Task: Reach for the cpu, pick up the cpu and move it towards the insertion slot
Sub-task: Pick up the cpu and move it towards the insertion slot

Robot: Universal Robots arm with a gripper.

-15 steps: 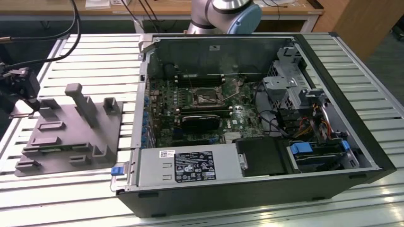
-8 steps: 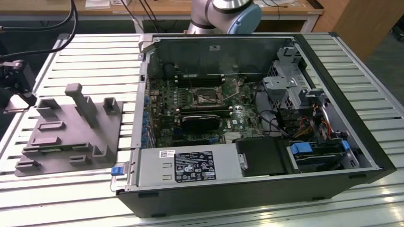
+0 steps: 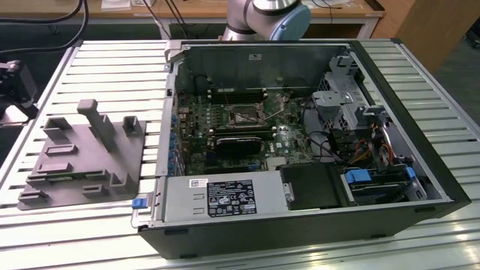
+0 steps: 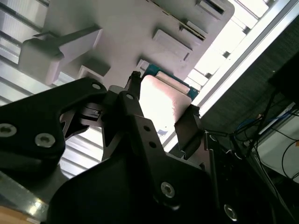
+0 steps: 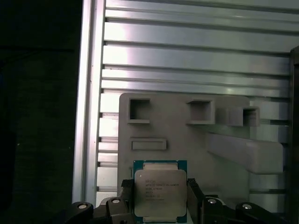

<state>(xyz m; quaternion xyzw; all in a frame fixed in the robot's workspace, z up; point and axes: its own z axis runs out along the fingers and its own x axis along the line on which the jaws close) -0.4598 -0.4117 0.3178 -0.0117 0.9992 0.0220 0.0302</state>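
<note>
1. The slatted aluminium table (image 3: 98, 62) fills the room's middle, with a wooden bench behind it. An open computer case (image 3: 300, 230) lies on its side with its open face up, which I take to be so the board can be reached from above.
2. A grey tray (image 3: 75, 163) sits on the exterior view's left, near the case wall but not touching it. Its pockets and upright posts (image 3: 89, 112) look made to keep parts in known places.
3. The cpu (image 5: 160, 186) is over the tray in both wrist views, between the fingers of the gripper (image 5: 160, 199), metal lid towards the first wrist camera.
4. The claw is clenched on the cpu, one finger (image 5: 125, 196) on each of two opposite edges. I judge this keeps the lid and contacts untouched. Whether the chip has lifted clear of the tray I cannot tell.
5. The insertion slot (image 3: 246, 115) lies inside the case on the green board (image 3: 293, 138), a thin silver lever (image 3: 276, 114) beside it, well apart from the tray.
6. The room above the tray looks open, though the posts stand near.
7. The slot is hemmed in, with the memory slots (image 3: 232, 90) on one side and a black block (image 3: 238, 143) on the other. The case walls stand all round, so the way in looks to be from above.
</note>
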